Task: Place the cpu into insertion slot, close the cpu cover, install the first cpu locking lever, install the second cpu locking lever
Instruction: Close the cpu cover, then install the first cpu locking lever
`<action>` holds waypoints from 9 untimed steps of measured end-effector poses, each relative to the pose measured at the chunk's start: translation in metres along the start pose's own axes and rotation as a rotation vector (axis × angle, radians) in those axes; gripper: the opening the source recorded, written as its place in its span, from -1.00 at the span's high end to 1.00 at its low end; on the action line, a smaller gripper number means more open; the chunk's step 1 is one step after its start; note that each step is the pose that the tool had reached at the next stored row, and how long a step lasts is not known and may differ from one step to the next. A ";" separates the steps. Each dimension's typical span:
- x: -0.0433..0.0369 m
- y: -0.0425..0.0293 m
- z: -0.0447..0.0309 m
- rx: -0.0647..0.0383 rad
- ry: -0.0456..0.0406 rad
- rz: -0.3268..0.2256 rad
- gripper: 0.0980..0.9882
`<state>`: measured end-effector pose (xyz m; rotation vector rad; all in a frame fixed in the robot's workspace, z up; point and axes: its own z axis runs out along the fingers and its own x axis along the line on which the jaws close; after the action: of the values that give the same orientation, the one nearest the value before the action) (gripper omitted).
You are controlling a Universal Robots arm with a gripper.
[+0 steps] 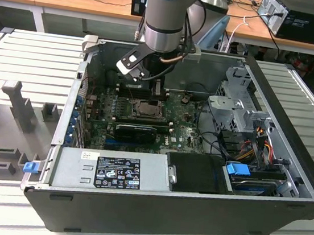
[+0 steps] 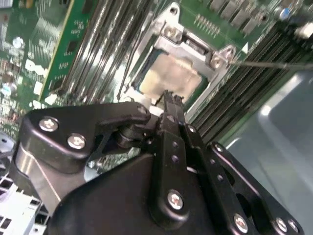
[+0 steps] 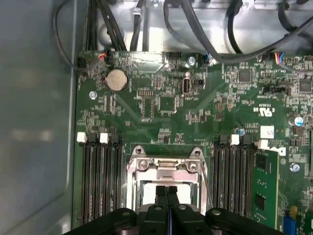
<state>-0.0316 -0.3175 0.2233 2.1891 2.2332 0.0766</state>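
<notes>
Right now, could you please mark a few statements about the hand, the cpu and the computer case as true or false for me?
1. The hand has its fingers together. True.
2. The cpu hangs between the fingers, clear of the board. False: it lies in the insertion slot, beneath the fingertips.
3. The computer case is closed. False: it lies open, with its green board exposed.
4. A round silver battery sits on the green board. True.
</notes>
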 end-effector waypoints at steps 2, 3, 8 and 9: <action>0.0001 -0.0035 -0.0001 0.000 0.0002 0.000 0.98; 0.0001 -0.0047 -0.0002 0.000 0.0001 0.000 0.98; 0.0003 -0.0119 -0.0005 0.000 0.0001 0.000 0.98; 0.0003 -0.0123 -0.0005 0.000 0.0001 0.000 0.98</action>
<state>-0.0439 -0.3175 0.2233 2.1886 2.2336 0.0769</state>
